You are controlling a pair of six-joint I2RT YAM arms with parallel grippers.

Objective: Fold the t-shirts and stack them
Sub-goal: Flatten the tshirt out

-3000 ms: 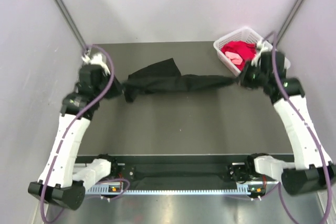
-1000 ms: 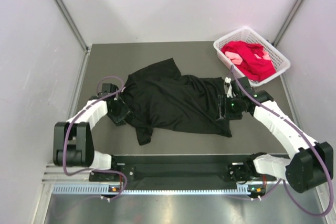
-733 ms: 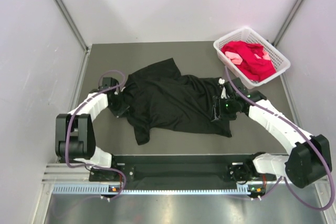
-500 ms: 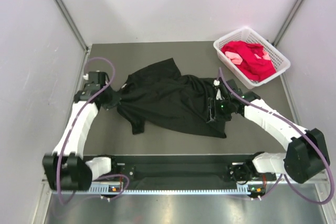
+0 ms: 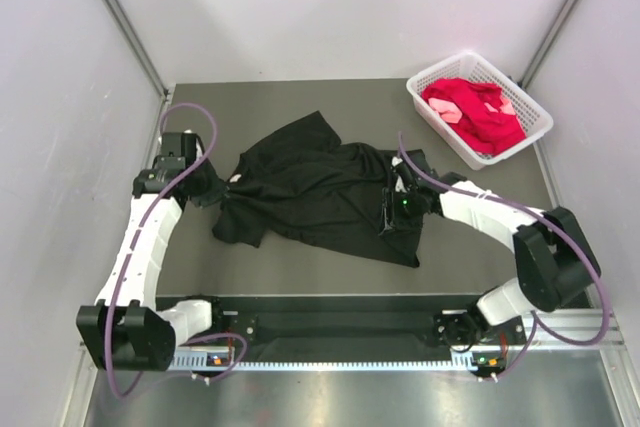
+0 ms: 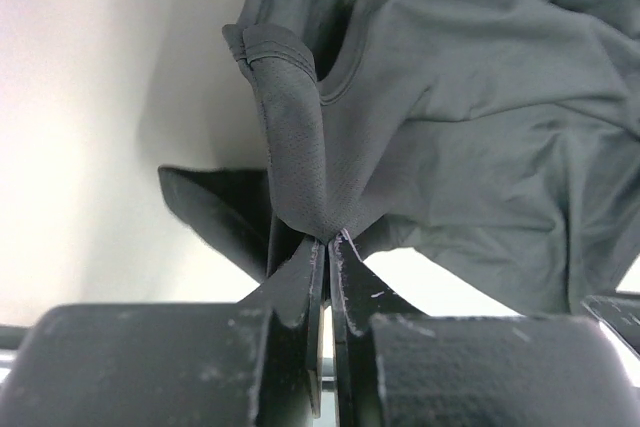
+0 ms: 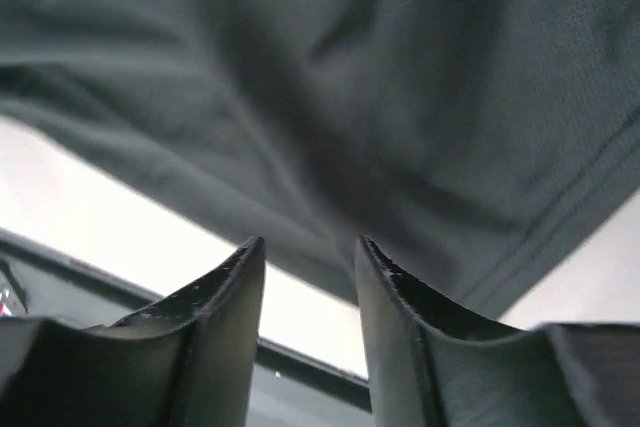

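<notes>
Robotics lab test cell (bare grey walls [image 5: 320, 7], dark table [image 5: 330, 257], aluminium rail [image 5: 330, 360]).

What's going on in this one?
Two robot arms are working on a black t-shirt that lies crumpled, not yet folded, on the table. The left gripper is shut on a pinch of fabric at the shirt's left edge. The right gripper hovers over the shirt's right side, jaws open with nothing between them. A red shirt and a pink shirt sit bunched in the white basket at the far right corner.
</notes>
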